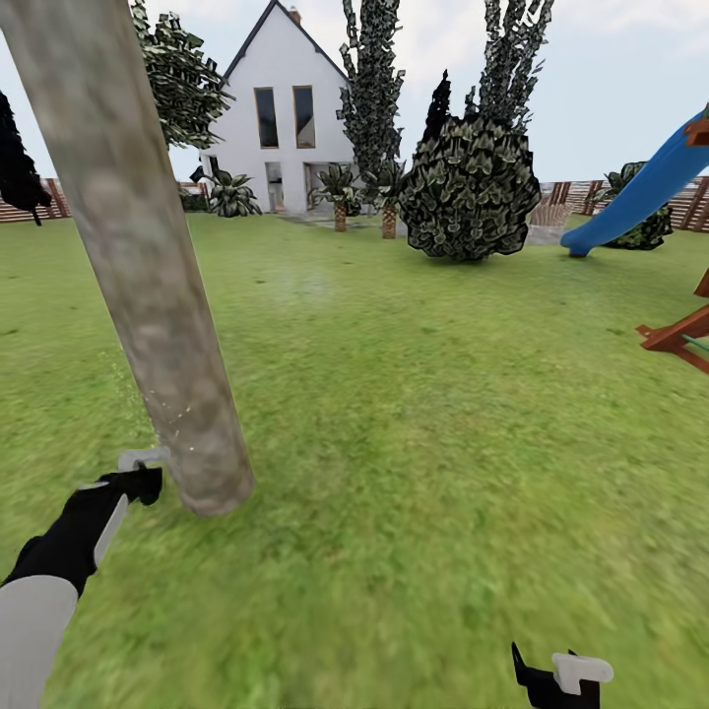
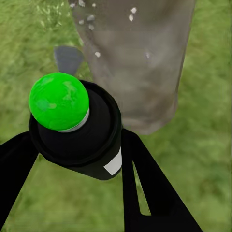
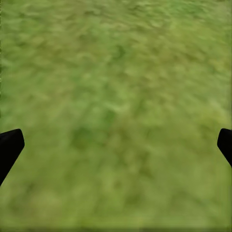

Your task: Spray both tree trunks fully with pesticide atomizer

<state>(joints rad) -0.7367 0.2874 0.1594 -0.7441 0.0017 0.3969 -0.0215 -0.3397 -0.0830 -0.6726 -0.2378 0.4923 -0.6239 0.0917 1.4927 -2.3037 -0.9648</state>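
Note:
A thick mottled grey-beige tree trunk (image 1: 148,266) leans up from the lawn at the left of the head view. My left gripper (image 1: 138,478) is just left of its base, shut on the pesticide atomizer (image 2: 77,125), a black canister with a green ball top. The atomizer's grey nozzle (image 1: 138,458) points at the trunk (image 2: 135,63). White-yellow pesticide specks (image 2: 131,14) dot the bark (image 1: 172,418). My right gripper (image 1: 556,679) hangs low at the front right, open over bare grass, its fingertips (image 3: 9,147) wide apart.
Open lawn (image 1: 443,414) stretches ahead. A round dark bush (image 1: 471,192), short palms (image 1: 340,197) and a white house (image 1: 281,108) stand at the back. A blue slide (image 1: 640,192) and red wooden frame (image 1: 679,340) are at the right, with a slat fence (image 1: 566,192) behind.

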